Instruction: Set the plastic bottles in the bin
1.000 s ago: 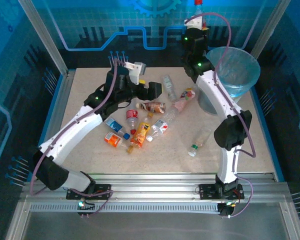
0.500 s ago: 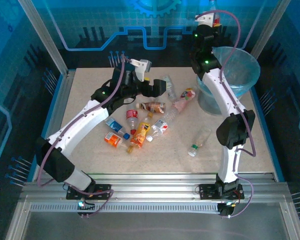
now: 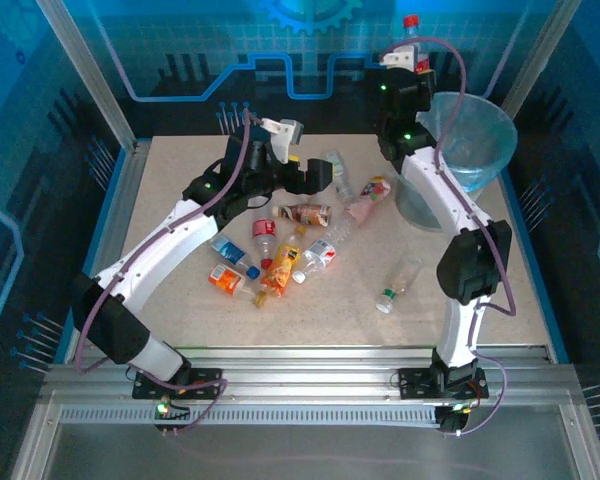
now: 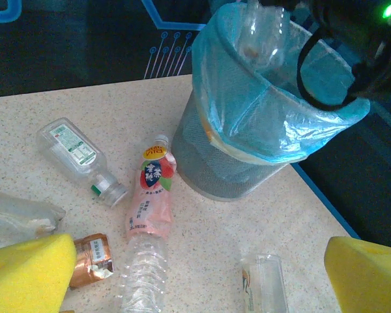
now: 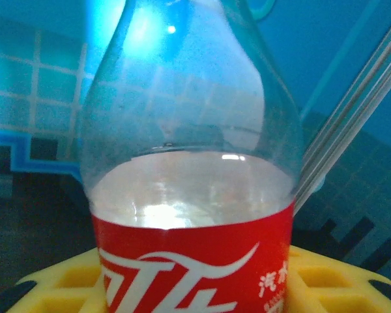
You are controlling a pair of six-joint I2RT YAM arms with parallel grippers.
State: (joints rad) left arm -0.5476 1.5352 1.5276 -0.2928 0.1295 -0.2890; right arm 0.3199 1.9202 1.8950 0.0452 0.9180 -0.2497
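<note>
Surface: the desk (image 3: 330, 320) has a speckled beige top, blue trim down its left and right edges and an aluminium rail across the near edge. Room: aluminium posts and dim blue-lit walls printed with circuit lines, with a gear motif on the far wall.

The bin (image 3: 420, 205) stands at the far right corner, its grey mesh wall lined with a blue bag folded over the rim.

The right claw (image 3: 407, 58) is raised above the far edge, just left of the bin rim. It is clamped on a red-labelled bottle (image 5: 192, 195), upright with its red cap up, and yellow pads (image 5: 326, 280) flank the label.

The left claw (image 4: 195, 280) is spread wide and holds nothing, above the far middle of the desk. Below it lie a pink-labelled bottle (image 4: 153, 195), cap end near the bin's foot, and a green-capped bottle (image 4: 78, 156) beside it.

The other bottles (image 3: 280, 250) lie in a loose cluster around desk centre. One clear bottle (image 3: 398, 283) lies apart, toward the right edge.
</note>
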